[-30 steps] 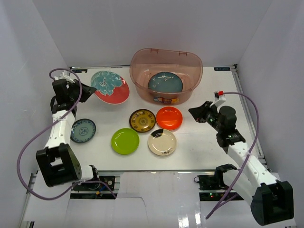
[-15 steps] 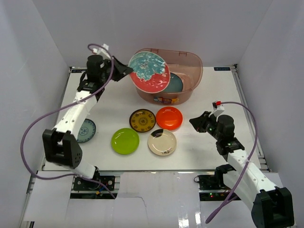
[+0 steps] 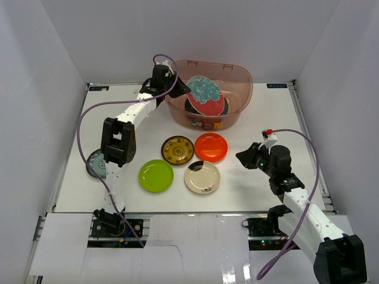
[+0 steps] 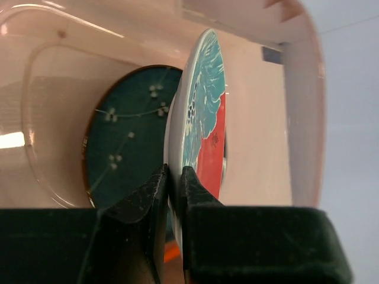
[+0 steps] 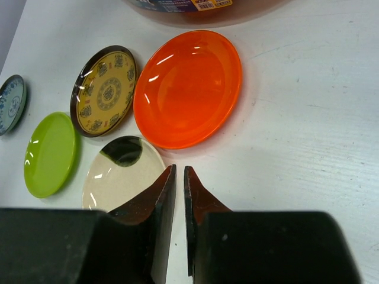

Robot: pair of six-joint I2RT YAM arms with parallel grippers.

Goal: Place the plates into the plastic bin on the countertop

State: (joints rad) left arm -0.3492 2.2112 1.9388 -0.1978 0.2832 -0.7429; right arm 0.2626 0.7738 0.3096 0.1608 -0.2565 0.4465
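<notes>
Within the translucent pinkish-brown plastic bin (image 3: 240, 94) at 12 o'clock on the white tabletop (image 3: 260, 121), the left end effector (image 4: 172, 173) pinches the round red-and-teal floral plate (image 4: 204, 106) on edge; released so, it could crack against the dark teal plate (image 4: 124, 136) beneath, while the right end effector (image 5: 179, 171) hovers near-shut, empty

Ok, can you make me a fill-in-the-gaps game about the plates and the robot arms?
The left arm's fingers pinch a round flowery plate coloured teal and ____.
Flat on the floor of the translucent pinkish plastic bin lies just ____ plate, the dark teal round plate.
The right arm's fingers, closed together above the white countertop, hold ____.
Missing words: red; one; nothing.
</notes>
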